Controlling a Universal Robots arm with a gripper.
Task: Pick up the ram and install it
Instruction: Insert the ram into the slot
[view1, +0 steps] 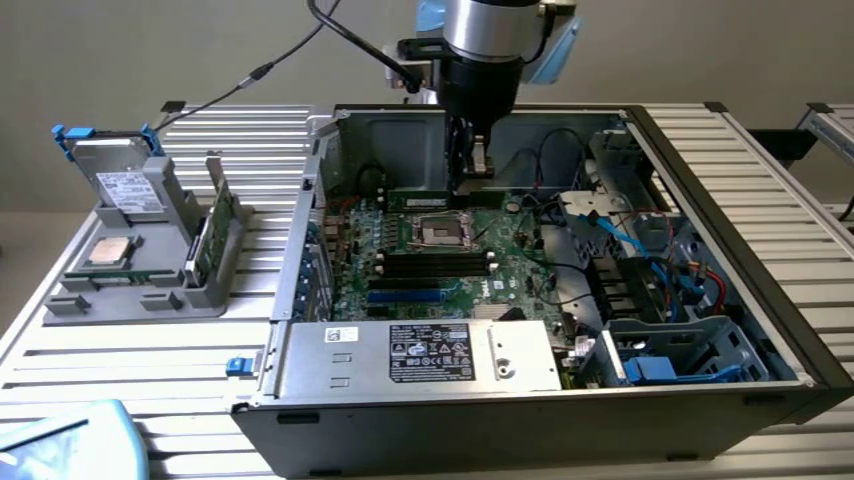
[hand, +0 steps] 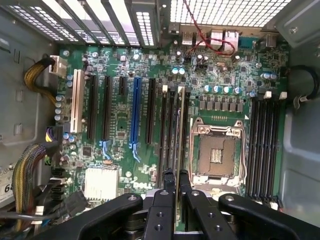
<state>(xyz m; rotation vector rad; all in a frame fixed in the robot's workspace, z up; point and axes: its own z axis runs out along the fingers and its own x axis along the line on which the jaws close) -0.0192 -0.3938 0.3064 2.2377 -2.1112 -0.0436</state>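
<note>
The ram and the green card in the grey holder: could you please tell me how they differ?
The ram is a narrow stick; the green card is wider. The ram is clamped in the gripper inside the case, beside the processor socket; the green card stands on edge in the grey holder outside it. Both are green circuit boards.

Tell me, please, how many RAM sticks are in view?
2: the ram, held by the gripper beside the empty socket, and another lying in the grey holder. Others could be hidden elsewhere in the case.

arm (view1: 487, 25): silver cylinder, blue cap | end effector (hand: 176, 174): black, screw-studded fingers (hand: 162, 202) | cable (view1: 287, 55): black
</note>
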